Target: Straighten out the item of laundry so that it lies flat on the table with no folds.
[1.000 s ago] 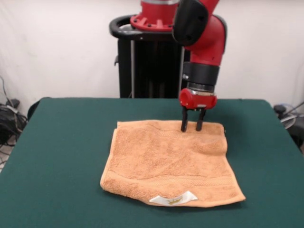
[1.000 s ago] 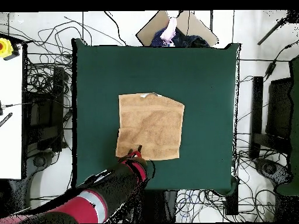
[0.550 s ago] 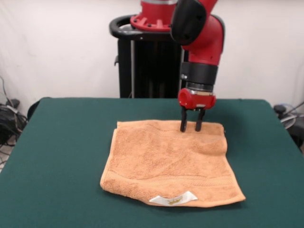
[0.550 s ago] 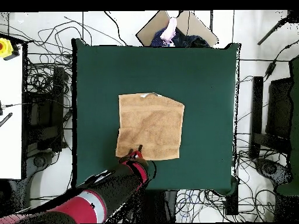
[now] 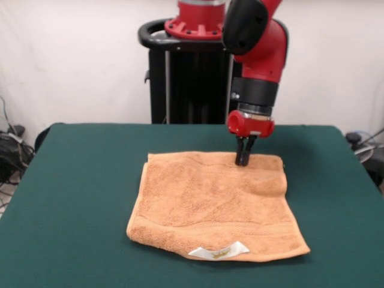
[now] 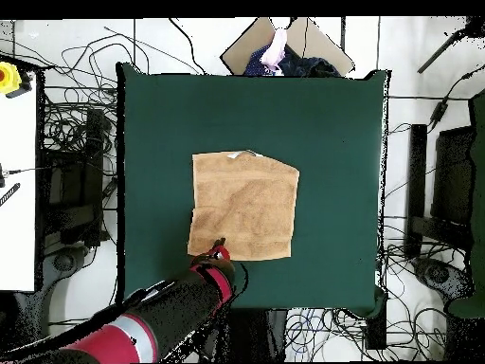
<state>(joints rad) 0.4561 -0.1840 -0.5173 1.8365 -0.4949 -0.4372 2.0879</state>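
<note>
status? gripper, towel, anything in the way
Gripper shut on towel far edge. Towel near flat on table, slight ripple by right edge. Nothing blocking.

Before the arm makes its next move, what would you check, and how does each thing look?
1. Gripper shut at the towel's far edge: ok; whether it has pinched cloth, cannot tell.
2. Towel wholly on the table, away from its edges: ok.
3. Towel flat with no folds: not ok; a raised fold shows near the corner beside the gripper.
4. Label at the near edge, uncovered: ok.
5. Room on the table around the towel to pull it out: ok.
</note>
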